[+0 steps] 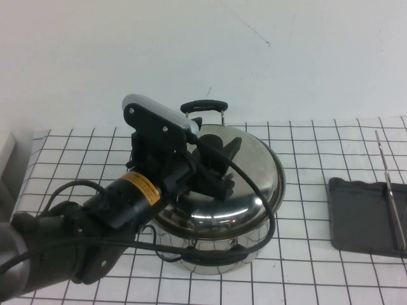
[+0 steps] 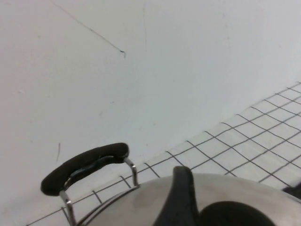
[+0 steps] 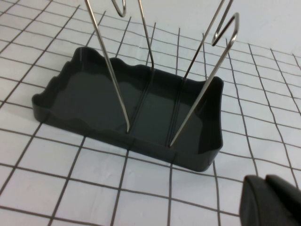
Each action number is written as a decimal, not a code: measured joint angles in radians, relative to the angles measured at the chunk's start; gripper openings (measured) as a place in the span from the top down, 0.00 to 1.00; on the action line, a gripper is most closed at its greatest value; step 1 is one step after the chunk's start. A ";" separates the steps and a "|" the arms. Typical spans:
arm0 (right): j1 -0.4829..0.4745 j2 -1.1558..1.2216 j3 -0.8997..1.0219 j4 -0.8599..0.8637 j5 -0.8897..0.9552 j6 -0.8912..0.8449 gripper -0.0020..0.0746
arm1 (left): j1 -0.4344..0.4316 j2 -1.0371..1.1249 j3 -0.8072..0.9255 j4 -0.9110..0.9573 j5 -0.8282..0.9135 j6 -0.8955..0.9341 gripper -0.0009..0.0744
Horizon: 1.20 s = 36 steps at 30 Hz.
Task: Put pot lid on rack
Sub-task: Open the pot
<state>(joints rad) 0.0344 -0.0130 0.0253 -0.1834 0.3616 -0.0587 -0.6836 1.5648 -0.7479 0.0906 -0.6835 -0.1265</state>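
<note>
The shiny domed pot lid (image 1: 251, 171) sits tilted over the steel pot (image 1: 210, 257) at the middle of the table. My left gripper (image 1: 219, 173) is on top of the lid, with its fingers (image 2: 181, 197) on either side of the black knob (image 2: 230, 214), shut on it. The rack (image 1: 362, 216) is a dark grey tray with thin upright wires (image 1: 389, 190) at the right of the table. It fills the right wrist view (image 3: 94, 99). My right gripper (image 3: 273, 202) hangs just beside the rack's tray, empty, fingers together. It is out of the high view.
One black pot handle (image 1: 203, 107) sticks up behind the lid, and it also shows in the left wrist view (image 2: 84, 165). A white wall stands close behind the table. The gridded cloth (image 1: 305, 159) lies between pot and rack. A pale object (image 1: 5, 152) sits at the far left edge.
</note>
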 joint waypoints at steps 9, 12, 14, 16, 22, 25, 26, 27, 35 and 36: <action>0.000 0.000 0.000 0.000 0.000 0.000 0.98 | 0.031 0.088 -0.002 -0.053 -0.094 -0.016 0.28; 0.000 0.000 0.000 0.000 0.000 0.000 0.98 | 0.031 0.120 -0.002 -0.049 -0.122 -0.065 0.28; 0.000 0.000 0.000 0.000 0.000 0.000 0.98 | 0.031 0.137 -0.002 -0.048 -0.130 -0.091 0.28; 0.000 0.000 0.000 0.000 0.000 0.000 0.98 | 0.031 0.150 -0.006 -0.046 -0.140 -0.102 0.28; 0.000 0.000 0.000 0.000 0.000 0.000 0.98 | 0.031 0.156 -0.041 -0.012 -0.115 -0.147 0.43; 0.000 0.000 0.000 0.000 0.000 0.000 0.98 | 0.031 0.156 -0.071 0.034 -0.070 -0.157 0.57; 0.000 0.000 0.000 0.000 0.000 0.000 0.98 | 0.031 0.156 -0.078 0.047 -0.054 -0.160 0.57; 0.000 0.000 0.000 0.000 0.000 0.000 0.98 | 0.031 0.156 -0.086 0.060 -0.040 -0.163 0.57; 0.000 0.000 0.000 0.000 0.000 0.000 0.98 | 0.035 0.048 -0.096 0.198 0.002 -0.166 0.57; 0.000 0.000 0.000 0.000 0.000 0.000 0.98 | 0.035 0.024 -0.096 0.209 -0.003 -0.166 0.57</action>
<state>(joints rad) 0.0344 -0.0130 0.0253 -0.1834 0.3616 -0.0587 -0.6483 1.5886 -0.8437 0.2996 -0.6869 -0.2923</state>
